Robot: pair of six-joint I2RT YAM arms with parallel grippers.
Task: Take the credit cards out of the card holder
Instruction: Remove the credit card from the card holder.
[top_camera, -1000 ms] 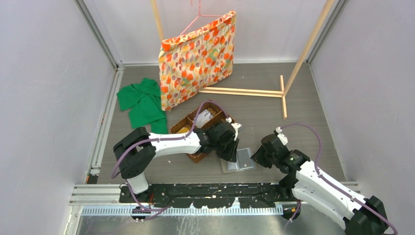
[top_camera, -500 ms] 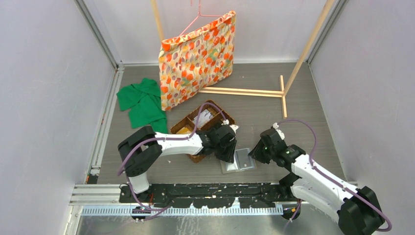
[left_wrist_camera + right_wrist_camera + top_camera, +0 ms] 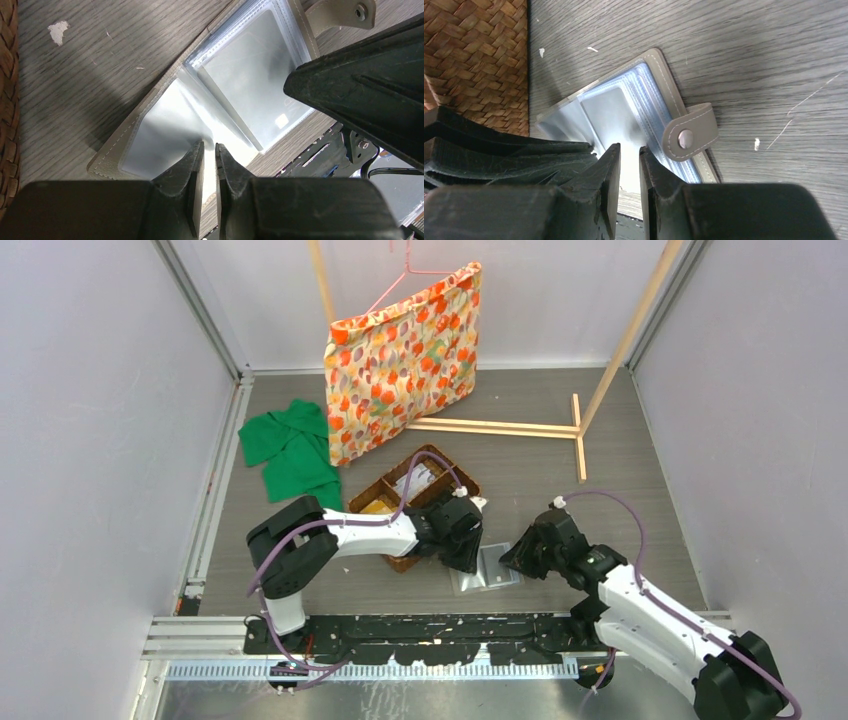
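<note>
Card holder point(image 3: 487, 568) lies open and flat on the table point(image 3: 600, 460), inside up, between the two grippers and just beside the wicker basket point(image 3: 474, 50) (apart from it in the right wrist view). It is one holder with a grey stitched edge, and a stack of clear sleeves sits inside it. It has one closing strap point(image 3: 689, 132) with one snap stud point(image 3: 684, 138), which is undone and sticks out past the edge.

One of the credit cards point(image 3: 250, 85) shows as a pale rectangle through the top sleeve. How many are under it can't be counted. A small pale mark near its corner is too blurred to read, and nothing else on it is legible.

Left gripper point(image 3: 209, 150) has its jaws almost together with a thin slit between them. The tips are over the lower sleeve, and I can't tell if it pinches anything. Right gripper point(image 3: 626, 150) has the same narrow gap, with its tips at the sleeve edge near the strap, and its grip can't be told either. The two grippers are close to each other.

Further out on the table:
- one green cloth point(image 3: 290, 450) at the left
- one floral bag point(image 3: 405, 360) on one pink hanger point(image 3: 400, 275)
- one wooden rack point(image 3: 500, 427)
</note>
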